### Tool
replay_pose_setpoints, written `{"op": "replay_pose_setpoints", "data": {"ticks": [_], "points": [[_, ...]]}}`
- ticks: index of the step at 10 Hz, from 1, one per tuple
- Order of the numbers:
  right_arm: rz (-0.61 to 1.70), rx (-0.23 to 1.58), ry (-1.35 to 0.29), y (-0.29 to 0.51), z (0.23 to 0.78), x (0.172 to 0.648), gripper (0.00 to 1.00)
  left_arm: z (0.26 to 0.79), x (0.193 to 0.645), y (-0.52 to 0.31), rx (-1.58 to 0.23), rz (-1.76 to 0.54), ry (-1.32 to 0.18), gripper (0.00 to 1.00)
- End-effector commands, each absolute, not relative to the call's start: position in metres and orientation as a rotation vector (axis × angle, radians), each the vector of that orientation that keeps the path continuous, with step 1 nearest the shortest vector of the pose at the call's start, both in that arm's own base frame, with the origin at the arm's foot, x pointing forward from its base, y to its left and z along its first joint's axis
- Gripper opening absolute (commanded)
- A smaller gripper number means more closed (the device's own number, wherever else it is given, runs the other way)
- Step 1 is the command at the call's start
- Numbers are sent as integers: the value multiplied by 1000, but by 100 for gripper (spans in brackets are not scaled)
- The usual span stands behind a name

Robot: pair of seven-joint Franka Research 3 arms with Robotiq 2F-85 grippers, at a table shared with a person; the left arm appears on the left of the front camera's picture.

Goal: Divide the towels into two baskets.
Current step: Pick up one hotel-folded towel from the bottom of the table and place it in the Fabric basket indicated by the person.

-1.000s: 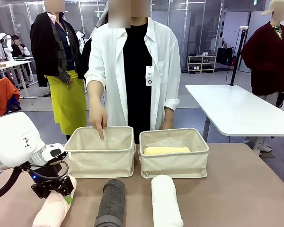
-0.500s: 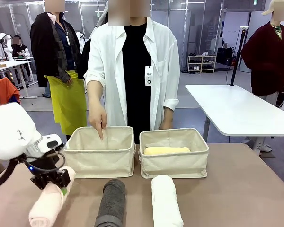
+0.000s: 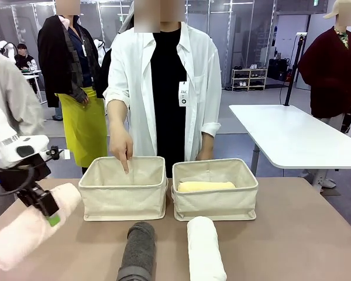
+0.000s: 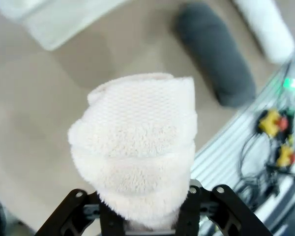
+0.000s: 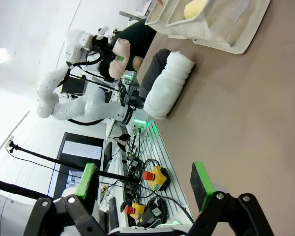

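My left gripper (image 3: 47, 208) is shut on the pale pink towel (image 3: 23, 231) and holds it off the table at the left, tilted down toward me. In the left wrist view the pink towel (image 4: 137, 142) stands up between the fingers (image 4: 110, 221). The dark grey towel (image 3: 138, 250) and the white towel (image 3: 205, 249) lie side by side in front of the two baskets. The left basket (image 3: 123, 202) has a person's hand (image 3: 122, 150) pointing into it. The right basket (image 3: 216, 205) holds the pale yellow towel (image 3: 206, 186). My right gripper (image 5: 143, 184) is open above the table, with nothing between its fingers.
A person in a white shirt (image 3: 164, 88) stands at the far edge behind the baskets. The right wrist view shows the white towel (image 5: 167, 83), the grey towel (image 5: 152, 66), a basket (image 5: 221, 34), and cables and emergency-stop buttons (image 5: 155, 179) beside the table's near edge.
My left gripper has shut on the pink towel and lifted it off the table, up and to the left. The person's hand stays at the left basket.
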State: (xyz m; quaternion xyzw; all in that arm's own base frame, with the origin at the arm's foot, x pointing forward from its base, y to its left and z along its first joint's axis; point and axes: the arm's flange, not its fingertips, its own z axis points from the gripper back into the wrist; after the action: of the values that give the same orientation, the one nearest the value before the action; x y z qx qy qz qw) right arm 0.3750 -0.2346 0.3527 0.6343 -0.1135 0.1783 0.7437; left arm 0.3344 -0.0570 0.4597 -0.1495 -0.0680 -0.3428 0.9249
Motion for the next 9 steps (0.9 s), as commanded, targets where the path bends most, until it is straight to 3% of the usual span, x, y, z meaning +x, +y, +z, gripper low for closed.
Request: {"op": "replay_pose_setpoints", "data": {"ticks": [1,4,5,6,9], "points": [[379,1379,-249,-231,355,371,95,479,333,-56,-271,-1078,-146,31],[379,1379,-249,-231,355,371,95,499,321,-72,-125,-1473,-228,31],[379,1379,-249,-231,355,371,95,499,318,-75,-123,-1475,-261,31],[379,1379,-249,-231,355,371,95,495,323,-78,-175,-1362,-155,31],[379,1379,-249,-231,355,371,95,497,323,-79,-148,-1429,-170,34]]}}
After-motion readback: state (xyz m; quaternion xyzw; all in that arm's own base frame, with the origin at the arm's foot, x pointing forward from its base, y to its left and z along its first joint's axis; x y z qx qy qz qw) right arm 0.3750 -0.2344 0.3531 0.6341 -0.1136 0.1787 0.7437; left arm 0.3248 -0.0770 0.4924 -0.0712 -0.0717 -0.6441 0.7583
